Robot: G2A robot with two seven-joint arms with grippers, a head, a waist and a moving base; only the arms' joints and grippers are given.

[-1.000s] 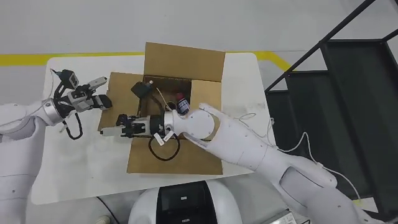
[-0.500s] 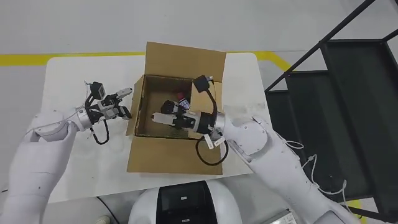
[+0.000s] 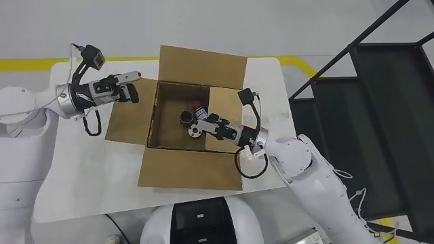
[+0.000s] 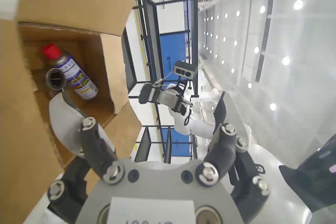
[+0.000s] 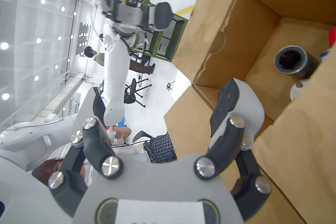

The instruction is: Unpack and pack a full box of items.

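Spray can [image 3: 199,112] and metal cylinder [image 3: 186,116] sit just beside each other inside the open box [image 3: 196,64], which rests on the table [image 3: 81,176]. Right pincer [image 5: 162,93] hangs released and empty over the box opening, near the cylinder. Left pincer [image 3: 133,85], also released and empty, hovers outside the box, above its side flap.

Quick headcount: 1 cardboard box [image 3: 169,129] with 4 flaps [image 3: 201,64]. Inside, 3 items far as I can see: 1 spray can [image 3: 199,113], 1 dark metal cylinder, 1 silvery round part. 2 claws total: left claw [image 3: 132,87], right claw [image 3: 202,126]. 1 white tabletop [image 3: 81,169].
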